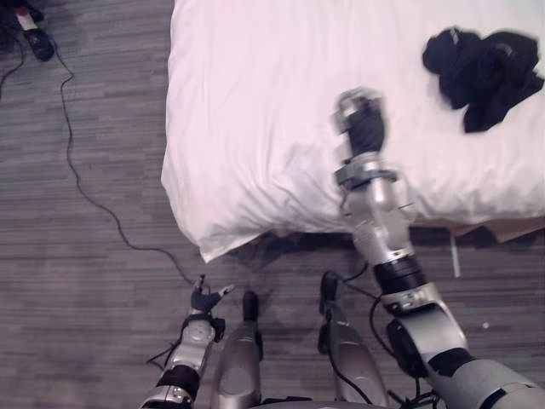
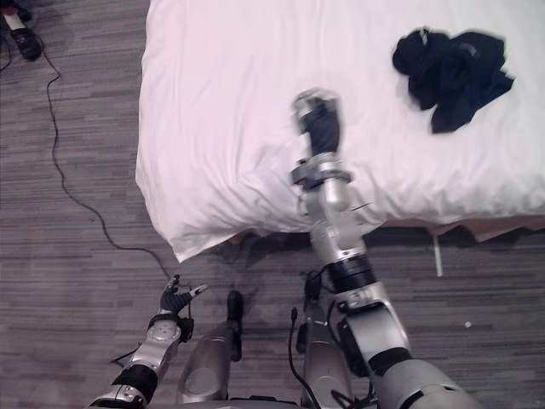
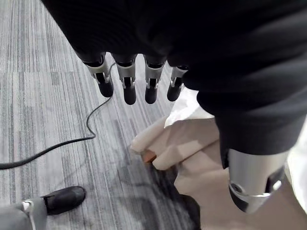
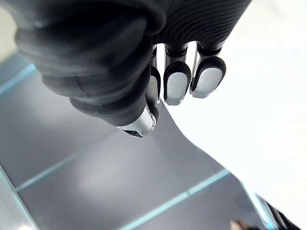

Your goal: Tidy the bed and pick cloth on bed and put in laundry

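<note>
Holds right hand [image 1: 358,115] closed, over the white bed [image 1: 255,102], well apart from the black cloth [image 1: 481,72] bunched at two o'clock and not yet picked up, with left hand [image 1: 204,298] open at seven o'clock.

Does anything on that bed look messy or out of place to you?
Yes. A crumpled black cloth lies heaped on the white bed sheet, towards its far right. The sheet's near left corner is also rumpled and hangs loosely over the edge.
</note>
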`<state>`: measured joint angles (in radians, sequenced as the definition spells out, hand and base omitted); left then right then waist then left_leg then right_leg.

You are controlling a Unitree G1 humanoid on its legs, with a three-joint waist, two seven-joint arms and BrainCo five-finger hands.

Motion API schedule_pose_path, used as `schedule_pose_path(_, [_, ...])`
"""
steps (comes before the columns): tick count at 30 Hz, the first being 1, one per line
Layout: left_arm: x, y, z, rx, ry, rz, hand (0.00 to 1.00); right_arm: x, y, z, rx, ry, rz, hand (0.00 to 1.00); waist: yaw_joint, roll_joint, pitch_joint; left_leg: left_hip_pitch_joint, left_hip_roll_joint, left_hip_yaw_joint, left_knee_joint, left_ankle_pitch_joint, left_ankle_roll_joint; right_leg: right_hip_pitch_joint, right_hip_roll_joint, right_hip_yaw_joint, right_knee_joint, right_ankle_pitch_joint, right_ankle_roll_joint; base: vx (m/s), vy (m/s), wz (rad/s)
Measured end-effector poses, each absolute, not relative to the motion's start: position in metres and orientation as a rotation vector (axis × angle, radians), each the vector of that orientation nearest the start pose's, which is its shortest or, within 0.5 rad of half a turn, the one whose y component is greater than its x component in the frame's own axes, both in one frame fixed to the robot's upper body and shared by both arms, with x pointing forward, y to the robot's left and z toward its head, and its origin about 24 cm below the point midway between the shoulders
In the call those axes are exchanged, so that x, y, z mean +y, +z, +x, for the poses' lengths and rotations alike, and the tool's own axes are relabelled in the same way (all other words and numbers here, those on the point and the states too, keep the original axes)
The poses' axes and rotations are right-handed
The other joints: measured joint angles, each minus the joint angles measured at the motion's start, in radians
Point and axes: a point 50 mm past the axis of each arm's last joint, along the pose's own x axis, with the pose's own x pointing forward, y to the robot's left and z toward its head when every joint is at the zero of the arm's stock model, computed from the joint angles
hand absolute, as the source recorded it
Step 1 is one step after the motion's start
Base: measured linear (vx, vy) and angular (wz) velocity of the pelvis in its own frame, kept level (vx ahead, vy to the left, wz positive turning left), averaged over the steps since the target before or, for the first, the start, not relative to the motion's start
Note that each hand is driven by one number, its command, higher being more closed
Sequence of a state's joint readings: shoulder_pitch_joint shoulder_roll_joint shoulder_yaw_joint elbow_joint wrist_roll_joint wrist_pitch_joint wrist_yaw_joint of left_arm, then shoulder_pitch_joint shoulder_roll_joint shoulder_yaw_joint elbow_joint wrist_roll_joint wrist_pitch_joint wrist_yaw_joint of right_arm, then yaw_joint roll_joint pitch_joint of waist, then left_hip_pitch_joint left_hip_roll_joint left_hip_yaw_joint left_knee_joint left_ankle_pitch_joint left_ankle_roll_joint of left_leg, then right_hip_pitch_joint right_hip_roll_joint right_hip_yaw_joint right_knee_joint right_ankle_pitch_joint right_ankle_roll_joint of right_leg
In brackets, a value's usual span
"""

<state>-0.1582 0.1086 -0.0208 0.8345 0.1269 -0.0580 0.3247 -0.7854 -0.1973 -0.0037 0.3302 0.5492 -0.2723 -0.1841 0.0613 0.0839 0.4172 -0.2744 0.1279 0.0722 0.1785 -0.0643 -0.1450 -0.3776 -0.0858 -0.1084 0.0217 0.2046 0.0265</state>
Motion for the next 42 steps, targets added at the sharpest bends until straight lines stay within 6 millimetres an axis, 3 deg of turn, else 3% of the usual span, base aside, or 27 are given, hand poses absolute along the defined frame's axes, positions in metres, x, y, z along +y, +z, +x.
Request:
schedule_pose_path(2, [0.185,-0.088,0.23,0.568,0.226,0.347,0.0,-0.193,0.235,0.368,-0.626,-0.166,0.392,1.0,-0.001,0.033,0.008,-0.073,-0.009,0.002,0.007,0.001,0.002,-0.076,-0.012,0.002,0.016,-0.007,0.007,-0.15,-0.019,0.02])
schedule_pose_path(4, [0.181,-0.089,0.23,0.572,0.196,0.35,0.0,-0.222,0.225,0.371,-0.572,-0.296,0.377,1.0,0.004,0.042,0.011,-0.118,-0.009,0.015,0.005,0.014,0.002,-0.13,-0.017,0.001,0.016,-0.005,0.01,-0.09,-0.029,-0.06])
schedule_pose_path(8, [0.169,-0.086,0.237,0.557,0.164,0.341,0.0,-0.241,0.233,0.37,-0.594,-0.353,0.298,1.0,0.0,0.053,0.017,-0.16,-0.003,0.035,0.05,0.009,0.007,-0.191,-0.015,0.02,0.07,-0.001,0.013,-0.04,-0.044,-0.14])
schedule_pose_path(11, [0.162,-0.079,0.244,0.52,0.16,0.316,0.0,-0.247,0.225,0.369,-0.562,-0.38,0.288,1.0,0.006,0.053,0.017,-0.177,0.025,0.069,0.142,-0.041,0.006,-0.22,-0.003,0.051,0.148,-0.036,0.006,0.0,-0.041,-0.3])
schedule_pose_path(13, [0.158,-0.074,0.248,0.494,0.164,0.294,0.0,-0.256,0.206,0.363,-0.517,-0.414,0.266,1.0,0.007,0.052,0.017,-0.178,0.051,0.088,0.218,-0.088,0.006,-0.218,0.011,0.06,0.196,-0.061,0.007,0.0,-0.003,-0.39])
schedule_pose_path(16, [0.151,-0.066,0.253,0.452,0.158,0.27,0.0,-0.289,0.136,0.336,-0.319,-0.593,0.313,1.0,-0.003,0.041,0.022,-0.145,0.085,0.112,0.3,-0.152,0.01,-0.188,0.028,0.07,0.26,-0.105,0.011,0.03,0.036,-0.29])
schedule_pose_path(17, [0.151,-0.066,0.252,0.451,0.16,0.268,0.0,-0.304,0.082,0.311,-0.143,-0.708,0.341,1.0,-0.008,0.029,0.03,-0.094,0.093,0.133,0.297,-0.169,0.015,-0.148,0.032,0.073,0.264,-0.118,0.014,0.07,0.044,-0.23])
schedule_pose_path(18, [0.153,-0.068,0.25,0.461,0.164,0.269,0.0,-0.31,0.042,0.286,-0.014,-0.785,0.357,1.0,-0.025,0.02,0.036,-0.047,0.095,0.142,0.284,-0.177,0.017,-0.107,0.032,0.073,0.261,-0.129,0.017,0.09,0.047,-0.2])
schedule_pose_path(19, [0.154,-0.069,0.248,0.468,0.168,0.27,0.0,-0.312,0.021,0.269,0.059,-0.828,0.367,1.0,-0.033,0.014,0.039,-0.017,0.095,0.147,0.274,-0.179,0.015,-0.082,0.032,0.074,0.259,-0.135,0.019,0.12,0.068,-0.1])
schedule_pose_path(20, [0.158,-0.074,0.242,0.494,0.172,0.276,0.0,-0.317,-0.018,0.229,0.195,-0.915,0.375,1.0,-0.06,0.004,0.039,0.046,0.092,0.156,0.246,-0.182,0.017,-0.025,0.032,0.075,0.246,-0.143,0.021,0.1,0.062,-0.12])
schedule_pose_path(21, [0.161,-0.078,0.236,0.516,0.166,0.281,0.0,-0.321,-0.044,0.198,0.305,-0.981,0.362,0.0,-0.084,-0.011,0.027,0.088,0.083,0.165,0.212,-0.182,0.017,0.015,0.031,0.079,0.221,-0.144,0.023,0.1,0.072,-0.13])
schedule_pose_path(22, [0.163,-0.081,0.233,0.528,0.166,0.284,0.0,-0.323,-0.057,0.181,0.37,-1.01,0.345,0.0,-0.1,-0.021,0.011,0.107,0.077,0.169,0.192,-0.181,0.017,0.028,0.029,0.082,0.209,-0.143,0.024,0.11,0.065,-0.18])
schedule_pose_path(24, [0.172,-0.091,0.222,0.589,0.163,0.303,0.0,-0.318,-0.099,0.118,0.605,-1.105,0.312,0.0,-0.14,-0.056,-0.047,0.187,0.061,0.198,0.105,-0.16,0.011,0.077,0.028,0.098,0.154,-0.13,0.034,0.23,0.084,-0.24])
schedule_pose_path(26, [0.177,-0.099,0.214,0.635,0.135,0.341,0.0,-0.306,-0.122,0.077,0.776,-1.107,0.302,0.0,-0.161,-0.074,-0.074,0.269,0.057,0.238,0.046,-0.151,0.007,0.117,0.035,0.121,0.142,-0.126,0.031,0.18,0.062,-0.37])
schedule_pose_path(27, [0.177,-0.101,0.212,0.648,0.128,0.351,0.0,-0.302,-0.126,0.068,0.811,-1.108,0.304,0.0,-0.163,-0.077,-0.083,0.286,0.055,0.248,0.035,-0.149,0.005,0.122,0.038,0.131,0.142,-0.126,0.031,0.18,0.089,-0.8])
schedule_pose_path(28, [0.178,-0.104,0.21,0.673,0.099,0.376,0.0,-0.285,-0.138,0.047,0.92,-1.068,0.299,0.0,-0.165,-0.079,-0.103,0.341,0.05,0.303,0.009,-0.148,0.004,0.13,0.051,0.169,0.144,-0.127,0.031,0.14,0.077,-0.8])
schedule_pose_path(30, [0.178,-0.106,0.208,0.684,0.087,0.393,0.0,-0.274,-0.144,0.044,0.967,-1.031,0.308,0.0,-0.174,-0.079,-0.105,0.372,0.051,0.353,-0.007,-0.147,0.004,0.123,0.05,0.147,0.154,-0.131,0.027,0.07,0.047,-0.82])
schedule_pose_path(31, [0.178,-0.109,0.205,0.701,0.076,0.395,0.0,-0.266,-0.148,0.046,0.991,-1.004,0.32,0.0,-0.184,-0.076,-0.106,0.401,0.054,0.41,-0.024,-0.148,0.004,0.102,0.009,0.006,0.203,-0.203,-0.021,0.03,0.042,-1.02])
schedule_pose_path(32, [0.177,-0.113,0.202,0.726,0.056,0.406,0.0,-0.26,-0.15,0.049,1.004,-0.969,0.317,0.0,-0.188,-0.069,-0.109,0.429,0.058,0.46,-0.034,-0.15,0.001,0.091,-0.048,-0.174,0.267,-0.259,-0.048,0.07,0.049,-1.56])
schedule_pose_path(33, [0.18,-0.118,0.195,0.765,0.038,0.445,0.0,-0.251,-0.153,0.053,1.032,-0.909,0.3,0.0,-0.187,-0.066,-0.117,0.467,0.068,0.532,-0.039,-0.165,-0.018,0.102,-0.138,-0.42,0.351,-0.306,-0.099,0.1,0.039,-1.64])
schedule_pose_path(35, [0.187,-0.124,0.186,0.806,0.032,0.479,0.0,-0.243,-0.156,0.062,1.049,-0.842,0.277,0.0,-0.181,-0.067,-0.139,0.522,0.074,0.65,-0.031,-0.189,-0.052,0.139,-0.235,-0.731,0.458,-0.323,-0.117,0.18,-0.011,-1.87])
schedule_pose_path(37, [0.19,-0.128,0.18,0.83,0.009,0.508,0.0,-0.239,-0.155,0.072,1.041,-0.781,0.244,0.0,-0.184,-0.063,-0.146,0.567,0.078,0.765,-0.022,-0.19,-0.056,0.126,-0.223,-0.823,0.499,-0.373,-0.176,0.26,-0.09,-1.93])
schedule_pose_path(39, [0.185,-0.129,0.18,0.832,-0.016,0.521,0.0,-0.24,-0.154,0.076,1.04,-0.747,0.202,0.0,-0.193,-0.047,-0.157,0.616,0.101,0.841,0.046,-0.179,-0.074,0.101,-0.139,-0.714,0.498,-0.404,-0.166,0.32,-0.154,-1.89])
schedule_pose_path(40, [0.183,-0.129,0.179,0.834,-0.022,0.519,0.0,-0.238,-0.154,0.077,1.041,-0.733,0.196,0.0,-0.191,-0.051,-0.16,0.614,0.123,0.85,0.117,-0.178,-0.074,0.097,-0.116,-0.676,0.493,-0.407,-0.167,0.35,-0.152,-2.35])
schedule_pose_path(41, [0.185,-0.131,0.176,0.846,-0.019,0.512,0.0,-0.235,-0.154,0.082,1.037,-0.681,0.168,0.0,-0.169,-0.054,-0.167,0.574,0.213,0.818,0.394,-0.125,-0.061,0.096,-0.044,-0.573,0.449,-0.409,-0.176,0.34,-0.101,-2.59])
schedule_pose_path(42, [0.185,-0.133,0.171,0.857,-0.019,0.505,0.0,-0.229,-0.154,0.09,1.03,-0.618,0.14,0.0,-0.153,-0.043,-0.172,0.474,0.286,0.687,0.649,-0.065,0.03,0.112,0.026,-0.488,0.38,-0.388,-0.19,0.32,-0.072,-2.68])
